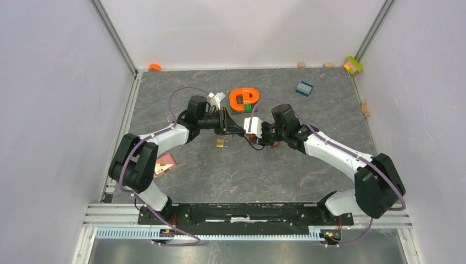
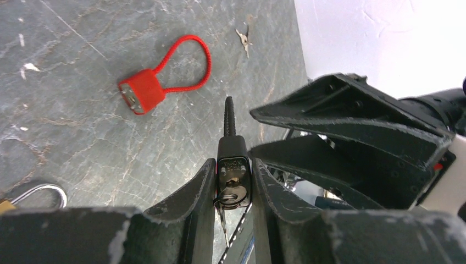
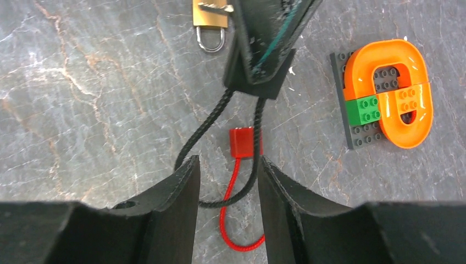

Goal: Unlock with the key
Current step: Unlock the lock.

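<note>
While left jaws pinch the black lock (image 2: 233,160), its cable (image 3: 201,127) loops between spread right jaws.

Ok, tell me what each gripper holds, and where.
Left gripper clamps the black cable lock by its body. Right gripper holds nothing; its jaws stand open around the cable loop.

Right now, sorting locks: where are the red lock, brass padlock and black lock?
red lock (image 2: 142,92): left wrist view, on its body.
brass padlock (image 3: 208,16): right wrist view, on its body.
black lock (image 2: 233,159): left wrist view, on its body.
</note>
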Robot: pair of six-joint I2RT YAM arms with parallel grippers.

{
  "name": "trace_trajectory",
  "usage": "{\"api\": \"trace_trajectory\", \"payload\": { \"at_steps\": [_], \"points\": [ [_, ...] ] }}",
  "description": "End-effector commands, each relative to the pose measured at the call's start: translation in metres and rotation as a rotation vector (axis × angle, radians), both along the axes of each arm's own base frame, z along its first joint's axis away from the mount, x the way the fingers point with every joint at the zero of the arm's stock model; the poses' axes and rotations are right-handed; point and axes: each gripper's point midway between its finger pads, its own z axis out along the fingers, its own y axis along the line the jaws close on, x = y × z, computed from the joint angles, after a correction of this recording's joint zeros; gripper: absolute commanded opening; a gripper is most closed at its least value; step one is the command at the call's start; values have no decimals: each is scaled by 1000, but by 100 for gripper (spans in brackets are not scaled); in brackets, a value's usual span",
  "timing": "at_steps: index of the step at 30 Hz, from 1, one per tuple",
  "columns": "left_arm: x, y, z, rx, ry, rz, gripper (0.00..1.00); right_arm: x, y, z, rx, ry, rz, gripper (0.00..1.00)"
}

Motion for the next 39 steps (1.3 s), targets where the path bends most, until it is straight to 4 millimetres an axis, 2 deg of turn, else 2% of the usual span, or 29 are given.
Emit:
{"api": "trace_trajectory", "payload": {
  "at_steps": [1,5,8,12,13,17,25,29,33,39],
  "points": [
    [-9,-12,25,-82,-68,-89,2,26,9,16,27,-61,-41,46],
    [-15,-18,31,-105,-77,-124,2,29,13,13,27,-64,-34,44],
    [-18,-21,32,-122,-72,-135,2,27,19,8,26,-53,-17,37],
    [-15,-22,33,-136,-63,-117,2,15,30,5,47,-36,34,6],
    [-14,-22,32,-139,-60,-104,2,12,34,7,58,-43,47,0],
    [-4,-20,22,-106,-23,-26,2,-3,46,13,87,-66,107,0],
    [7,-6,-22,58,36,84,2,-41,66,18,86,-98,281,0],
    [9,0,-32,105,32,102,2,-35,60,17,61,-114,244,0],
    [14,6,-30,115,14,118,2,-25,48,13,37,-117,172,0],
    [27,25,-27,119,3,175,2,-9,22,9,19,-100,72,0]
  ]
}}
